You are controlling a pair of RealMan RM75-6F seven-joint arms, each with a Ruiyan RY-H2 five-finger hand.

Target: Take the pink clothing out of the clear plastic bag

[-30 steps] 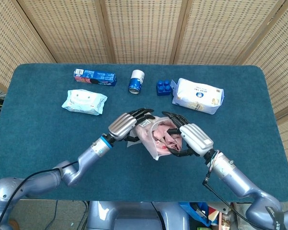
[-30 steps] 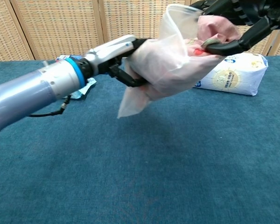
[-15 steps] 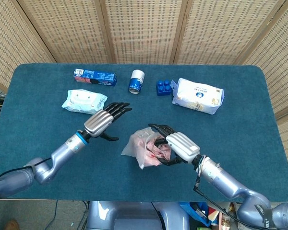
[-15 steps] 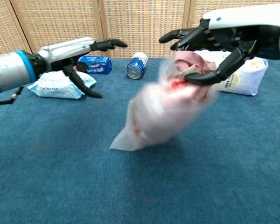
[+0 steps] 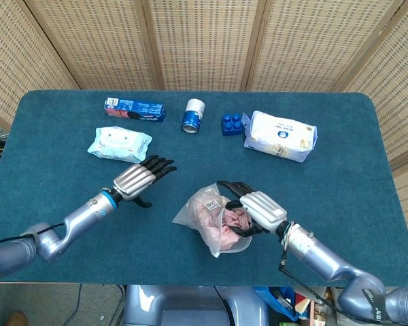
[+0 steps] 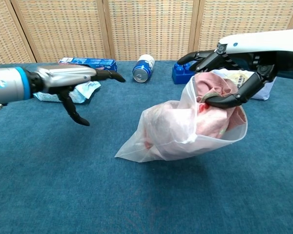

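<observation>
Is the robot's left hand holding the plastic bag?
No, the left hand hangs open over the table, apart from the clear plastic bag.

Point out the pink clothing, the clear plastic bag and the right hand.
pink clothing (image 6: 212, 90), chest view, bunched top at the bag's mouth.
clear plastic bag (image 6: 161, 134), chest view, its side wall.
right hand (image 5: 258, 207), head view, back of the hand.

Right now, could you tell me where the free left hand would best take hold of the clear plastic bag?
Probably the closed tail of the clear plastic bag, coming from the robot's left. The tail trails flat and empty toward the left hand, which hangs open beside it. The right hand grips the pink clothing at the bag's mouth, so holding the tail lets the bag be drawn off.
</observation>
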